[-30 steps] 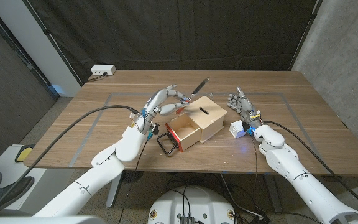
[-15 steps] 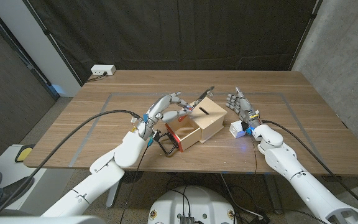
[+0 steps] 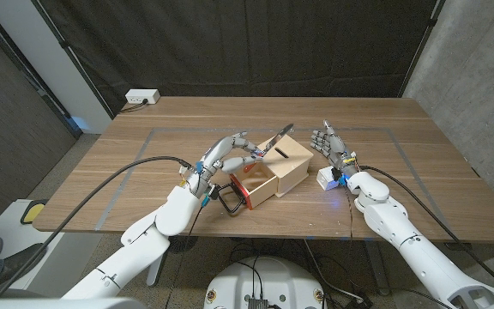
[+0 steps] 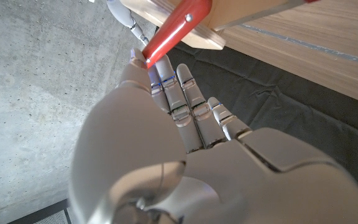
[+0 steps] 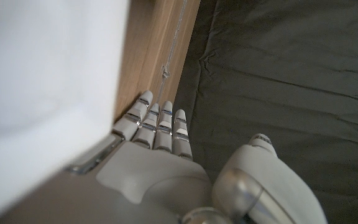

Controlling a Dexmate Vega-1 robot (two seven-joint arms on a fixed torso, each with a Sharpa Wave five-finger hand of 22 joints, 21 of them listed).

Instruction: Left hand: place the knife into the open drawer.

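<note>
My left hand point(image 3: 227, 151) pinches the knife point(image 3: 274, 138) by its red handle, with the grey blade slanting up and away over the wooden box point(image 3: 296, 162). The handle hangs just above the back of the open drawer point(image 3: 267, 191), which is pulled out toward me and has a red front with a black loop handle point(image 3: 229, 200). In the left wrist view the red handle point(image 4: 173, 27) sticks out past the fingertips of my left hand point(image 4: 166, 130). My right hand point(image 3: 330, 145) stands open with fingers up, right of the box and apart from it.
A small white and blue object point(image 3: 326, 178) lies near my right wrist. A white power strip point(image 3: 141, 97) sits at the table's far left corner. The wooden tabletop point(image 3: 410, 146) stretches bare to the right and far side. Dark curtains hang behind.
My left hand has carried the knife a little nearer and lower, just over the open drawer. The right hand has stayed still.
</note>
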